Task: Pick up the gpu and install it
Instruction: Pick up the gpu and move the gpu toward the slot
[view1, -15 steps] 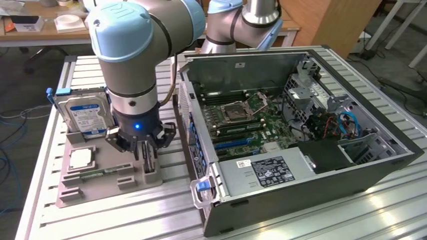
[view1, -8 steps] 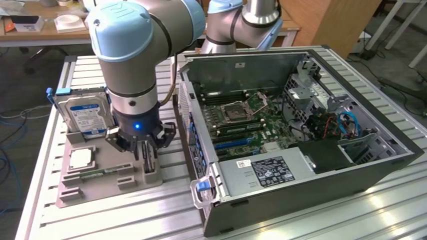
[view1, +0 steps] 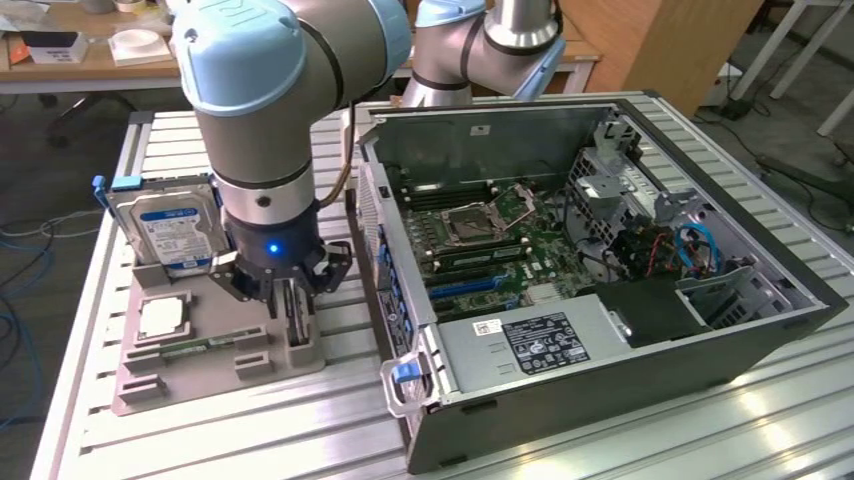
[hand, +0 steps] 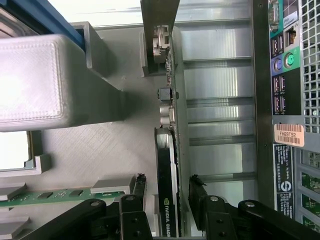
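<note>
- The graphics card (hand: 168, 165) is a thin flat board standing on its long edge. Seen edge-on in the wrist view, it has a glossy black rim with a green-and-white maker's label.
- A silvery metal bracket (hand: 172, 100) runs along one end of the card, with small boxy connectors sticking out of it.
- The card sits upright in a slot of a grey holder (view1: 200, 375), at the holder's side nearest the computer case.
- The black fingers (hand: 139, 189) stand apart, one on each face of the card, with the card between them. A narrow gap shows on both sides, so they are not clamped on it.
- The finger tips reach down past the card's upper edge, near the end away from the bracket.
- The holder is matt plastic with a fine layered grain, and has blocky raised walls and pockets.
- A narrow green memory stick (hand: 60, 195) stands on its long edge in the holder, just beside the card's slot.
- A square processor chip (view1: 160, 318) with a dull metal lid lies flat in its own pocket.
- A thick silver hard drive (view1: 167, 232) with a blue-and-white label stands upright at the holder's far end.
- The holder rests on a tabletop (view1: 267, 435) of ribbed, shiny aluminium slats.
- An open computer case (view1: 607, 300) of dark sheet metal lies on the exterior view's right, close beside the holder, with its green board exposed.
- The arm (view1: 274, 110), with grey tubes and pale blue joint caps, points straight down over the holder.
</note>
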